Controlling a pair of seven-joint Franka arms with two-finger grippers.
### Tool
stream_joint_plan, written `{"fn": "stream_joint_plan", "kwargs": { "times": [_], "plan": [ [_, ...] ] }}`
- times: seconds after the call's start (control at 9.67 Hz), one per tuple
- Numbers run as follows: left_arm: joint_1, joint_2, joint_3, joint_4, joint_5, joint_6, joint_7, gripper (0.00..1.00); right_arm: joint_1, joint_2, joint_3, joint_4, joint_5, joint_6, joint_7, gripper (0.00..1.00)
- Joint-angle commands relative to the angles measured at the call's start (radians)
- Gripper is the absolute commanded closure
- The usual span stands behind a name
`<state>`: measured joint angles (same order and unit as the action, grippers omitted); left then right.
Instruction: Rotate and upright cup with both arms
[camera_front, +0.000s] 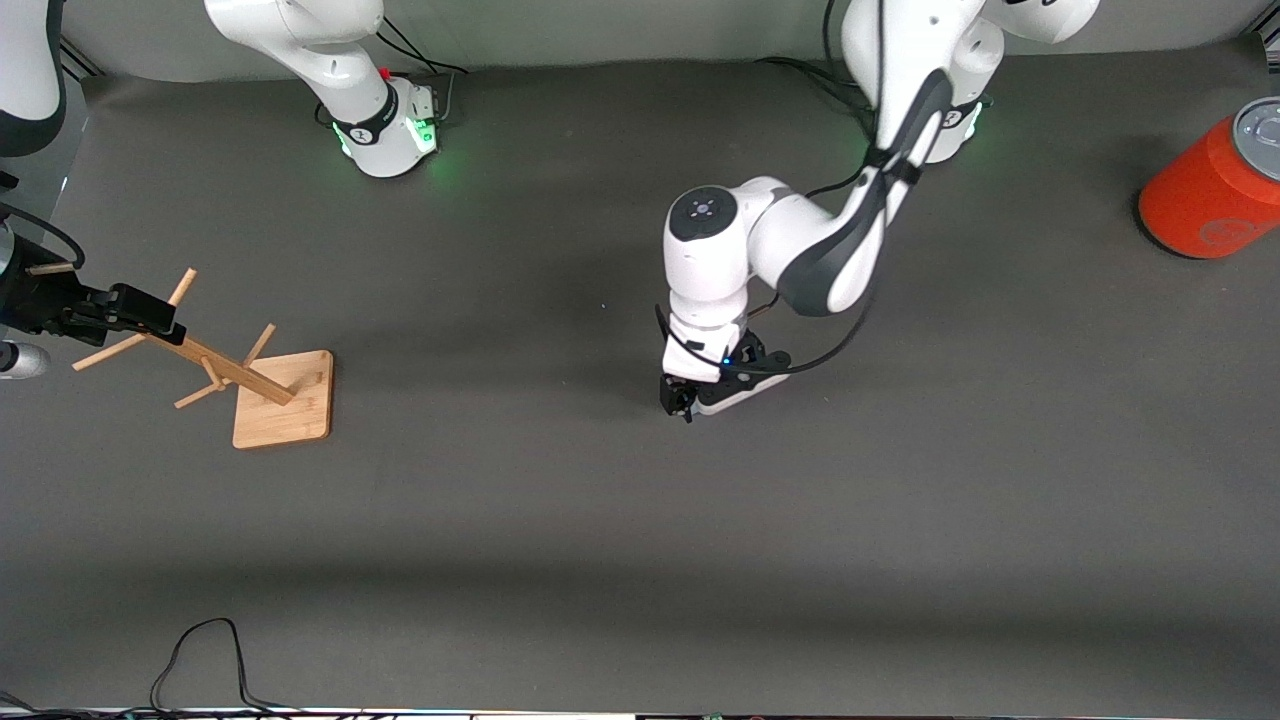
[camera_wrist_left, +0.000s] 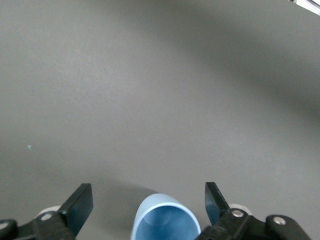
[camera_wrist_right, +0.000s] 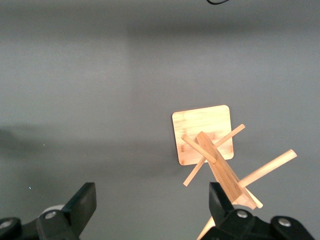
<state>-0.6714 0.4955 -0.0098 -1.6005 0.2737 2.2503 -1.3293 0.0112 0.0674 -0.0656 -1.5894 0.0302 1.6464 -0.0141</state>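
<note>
Grey matting covers the table. At mid-frame in the front view, the left gripper (camera_front: 690, 400) hangs well above the table, fingers (camera_wrist_left: 80, 205) spread and released, the cup (camera_wrist_left: 166, 222) standing mouth-up below them, touching neither. At the frame's left edge, the right gripper (camera_front: 130, 310) waits, open and empty, above the wooden rack (camera_front: 262, 390).

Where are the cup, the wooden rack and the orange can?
cup (camera_wrist_left: 166, 222), left wrist view, inner wall below its rim.
rack (camera_front: 283, 400), front view, its square base.
can (camera_front: 1205, 190), front view, its orange side.
</note>
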Motion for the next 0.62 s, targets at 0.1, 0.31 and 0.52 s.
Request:
{"fn": "stream_joint_plan", "kwargs": {
  "times": [0.1, 0.31, 0.52],
  "plan": [
    [0.108, -0.049, -0.009, 0.154, -0.062, -0.230, 0.201, 0.00, 0.001, -0.008, 0.000, -0.007, -0.009, 0.009, -0.020, 0.00],
    [0.237, -0.129, -0.004, 0.145, -0.151, -0.324, 0.390, 0.00, 0.001, -0.008, 0.000, -0.007, -0.007, 0.009, -0.020, 0.00],
    [0.398, -0.207, -0.054, 0.129, -0.160, -0.456, 0.603, 0.00, 0.001, -0.008, 0.000, -0.007, -0.007, 0.009, -0.020, 0.00]
  ]
}}
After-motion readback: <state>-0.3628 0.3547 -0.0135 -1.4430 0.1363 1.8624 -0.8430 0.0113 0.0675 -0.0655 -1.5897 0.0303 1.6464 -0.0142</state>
